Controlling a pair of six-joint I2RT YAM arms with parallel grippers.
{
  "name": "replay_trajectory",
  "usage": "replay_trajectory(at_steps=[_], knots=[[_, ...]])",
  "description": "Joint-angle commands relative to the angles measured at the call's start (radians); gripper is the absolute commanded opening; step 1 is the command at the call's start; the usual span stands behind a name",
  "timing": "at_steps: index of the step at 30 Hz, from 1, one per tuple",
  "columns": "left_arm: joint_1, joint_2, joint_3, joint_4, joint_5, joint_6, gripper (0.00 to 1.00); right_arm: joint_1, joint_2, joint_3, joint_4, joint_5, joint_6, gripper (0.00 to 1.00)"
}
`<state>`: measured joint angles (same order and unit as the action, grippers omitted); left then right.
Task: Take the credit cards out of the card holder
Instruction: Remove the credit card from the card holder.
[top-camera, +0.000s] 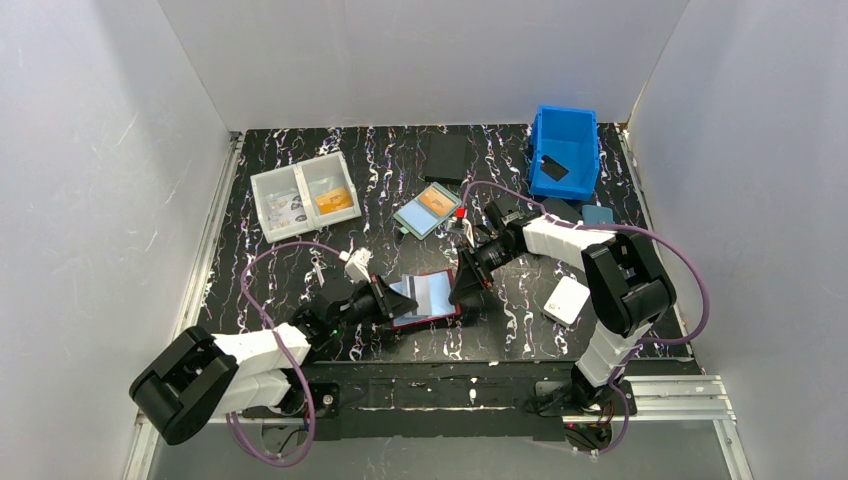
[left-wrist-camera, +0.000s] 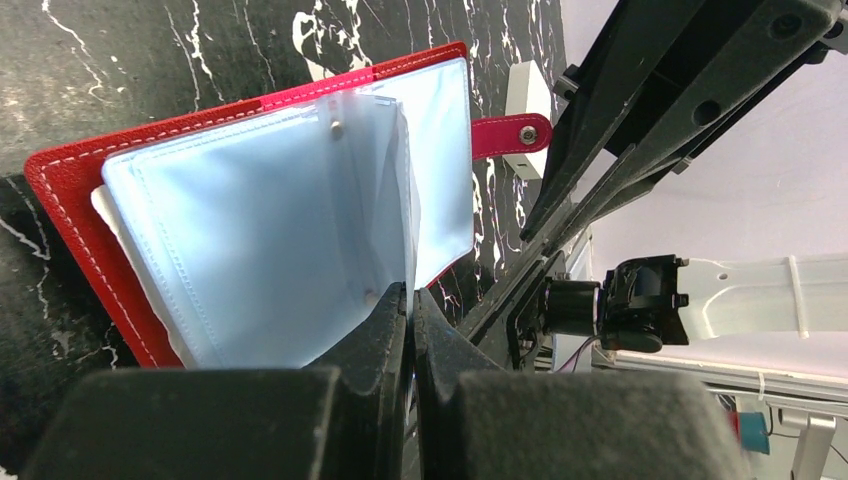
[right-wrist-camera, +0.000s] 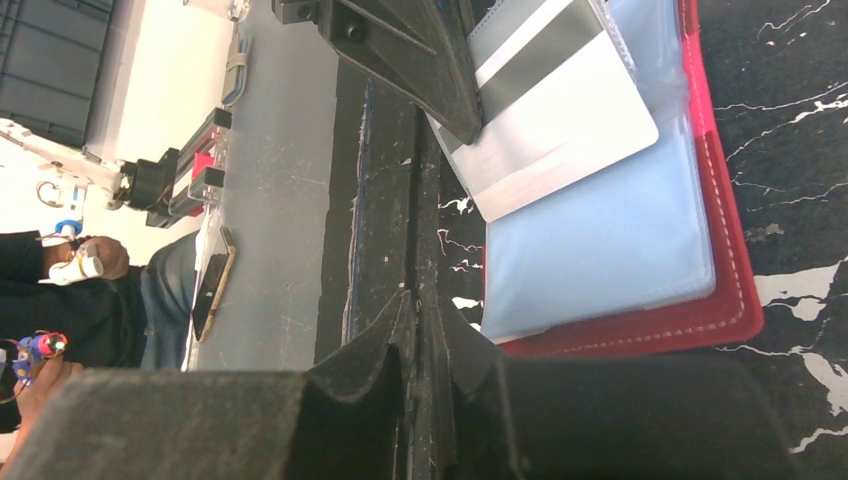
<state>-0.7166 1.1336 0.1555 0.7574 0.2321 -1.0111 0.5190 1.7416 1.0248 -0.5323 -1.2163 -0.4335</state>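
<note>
Left gripper (left-wrist-camera: 410, 296) is clamped tight on a clear sleeve of the open card holder (right-wrist-camera: 722, 305); right gripper (right-wrist-camera: 420, 305) is only cracked a sliver, empty, just beside it.

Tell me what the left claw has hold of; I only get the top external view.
Observer: The left claw is shut on a clear sleeve of the card holder, holding that page up off the rest.
Operator: Report any card showing.
Observer: From the right wrist, a pale card with a dark stripe lies angled across the open holder, one end under the left claw.
Operator: Check the fastening.
Observer: The snap tab is unfastened and sticks out past the cover's edge.
</note>
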Motion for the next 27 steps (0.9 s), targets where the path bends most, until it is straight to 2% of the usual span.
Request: replay_trajectory(at_steps=[1, 27], knots=[[-0.016, 0.024, 0.04, 0.072, -0.006, 0.011, 0.0, -0.002, -0.039, 0.028, -0.021, -0.044, -0.019, 0.21], [-0.033, 0.081, 0.053, 0.118, -0.013, -0.005, 0.0, -0.022, -0.018, 0.047, -0.09, -0.074, -0.089, 0.22]])
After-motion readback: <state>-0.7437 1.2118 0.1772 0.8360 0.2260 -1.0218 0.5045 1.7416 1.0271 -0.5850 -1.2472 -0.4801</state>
